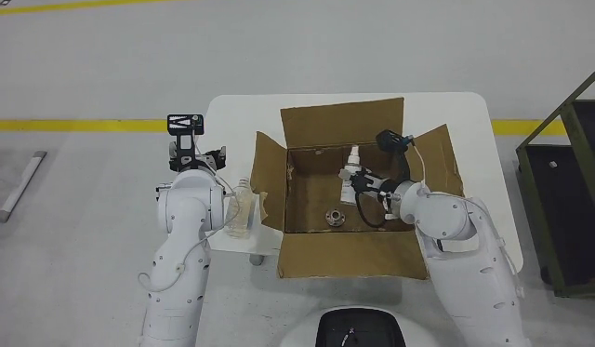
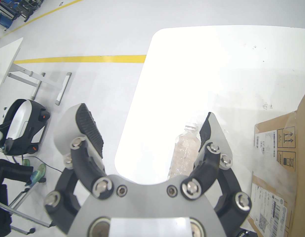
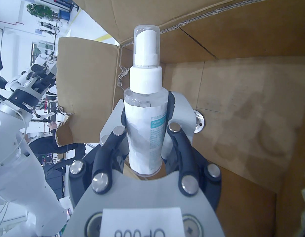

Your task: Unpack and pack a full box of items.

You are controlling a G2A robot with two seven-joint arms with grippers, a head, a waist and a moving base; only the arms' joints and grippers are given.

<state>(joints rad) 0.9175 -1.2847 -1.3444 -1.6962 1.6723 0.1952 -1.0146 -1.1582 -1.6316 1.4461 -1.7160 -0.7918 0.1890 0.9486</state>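
Note:
An open cardboard box (image 1: 349, 240) stands on the white table (image 1: 465, 114). My right gripper (image 3: 146, 117) is inside the box, shut on a white spray bottle (image 3: 145, 80) with a clear cap, on its side; the same spray bottle (image 1: 350, 175) sits near the box's middle. A small round metal part (image 1: 334, 218) lies on the box floor. A clear plastic bottle (image 1: 240, 207) lies on the table beside the box's left flap. My left gripper (image 2: 147, 129) hangs open just above the table's left edge, with the clear bottle (image 2: 184, 146) below one finger (image 2: 208, 131), apart from it.
The box's flaps (image 1: 342, 119) are spread outward on all sides; a labelled flap (image 2: 278, 149) is close to my left gripper. A dark cart (image 1: 558, 207) stands right of the table. A white and black device (image 2: 24, 124) sits on the floor to the left.

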